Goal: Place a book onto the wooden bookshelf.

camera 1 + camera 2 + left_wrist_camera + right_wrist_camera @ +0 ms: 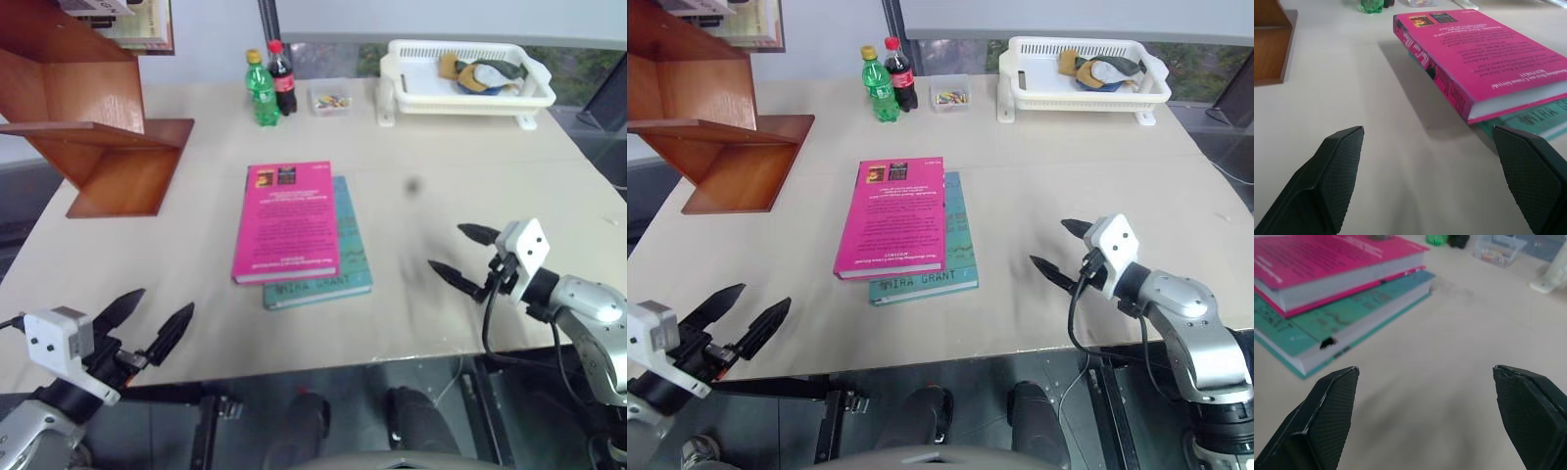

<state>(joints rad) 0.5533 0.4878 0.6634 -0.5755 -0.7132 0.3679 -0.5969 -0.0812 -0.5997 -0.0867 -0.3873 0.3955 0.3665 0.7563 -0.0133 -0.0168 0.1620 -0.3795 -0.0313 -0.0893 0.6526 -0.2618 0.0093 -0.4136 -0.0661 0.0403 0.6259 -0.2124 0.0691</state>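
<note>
I'm holding my left gripper (155, 318) low over the near left edge of the table (460, 176), its two black fingers spread wide with nothing between them, touching nothing. Through the left wrist view I'm looking straight between those fingers (1334, 171) at bare tabletop, with the pink spine just ahead.

My right gripper (460, 257) is hanging over the near right part of the table, fingers also standing wide apart and empty, pointing in toward the books. From its wrist view I'm seeing open tabletop between the pads (1332, 411) and the stacked page edges off to one side.

The book (287, 220) is lying flat in the middle of the table, cover up, two small dark pictures at its far end. It's resting on top of a teal book (345, 264), which is sticking out toward my right and at the near end. Both grippers are well apart from the stack.

The bookshelf (93, 117) is standing at the far left corner, well apart from the book. Farther back, two bottles (271, 86) are standing side by side, a small clear box (330, 100) just beside them, and a white basket (460, 83) sits at the far right.
</note>
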